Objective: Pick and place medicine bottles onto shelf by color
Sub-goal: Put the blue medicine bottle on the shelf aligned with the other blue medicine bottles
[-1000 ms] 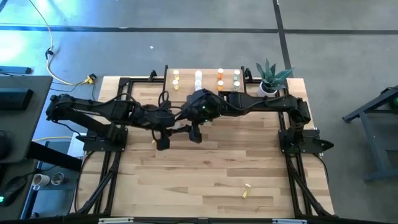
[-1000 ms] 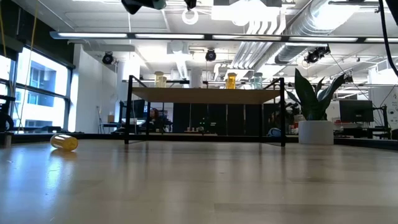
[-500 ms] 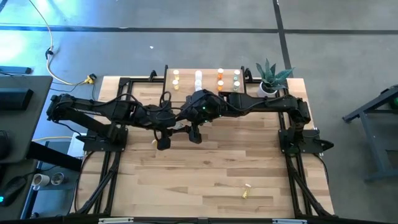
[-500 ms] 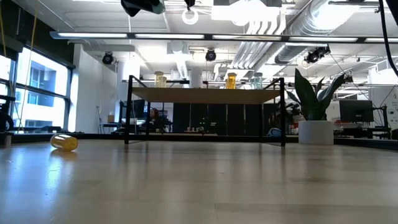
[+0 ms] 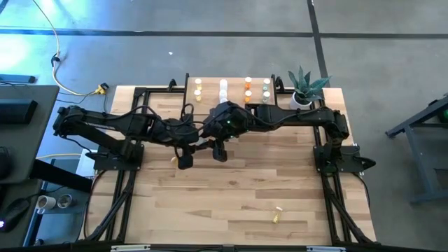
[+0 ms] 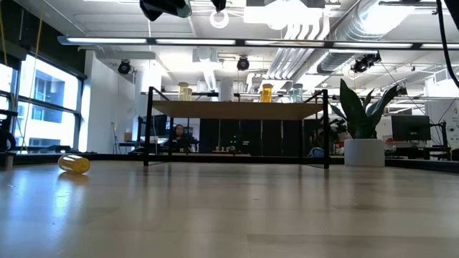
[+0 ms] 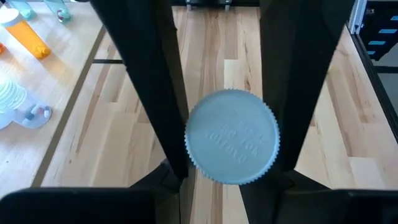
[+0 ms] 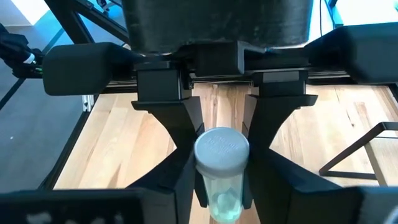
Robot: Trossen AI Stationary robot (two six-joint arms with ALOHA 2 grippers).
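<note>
Handover, mid-frame of high view: left claw [image 7: 227, 174] clenched on pale green bottle [image 7: 232, 145], cap outward; right claw [image 8: 221, 186] closing round same bottle, likely because shelf [image 5: 231, 89] at upper centre suits its reach. Yellow bottle [image 5: 276, 216] lies on table [image 5: 231, 189], lower right.

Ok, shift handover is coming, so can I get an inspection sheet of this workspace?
Surface: wooden table, light planks.
Job's things: bottles stand in rows on the shelf; yellow bottle lies on the table; pale green bottle held in mid-air.
Clutter: potted plant beside the shelf.
Claws: left claw shut on the pale green bottle; right claw facing it.
Cables: yellow cable on the floor.
Surroundings: open room, ceiling ducts.
</note>
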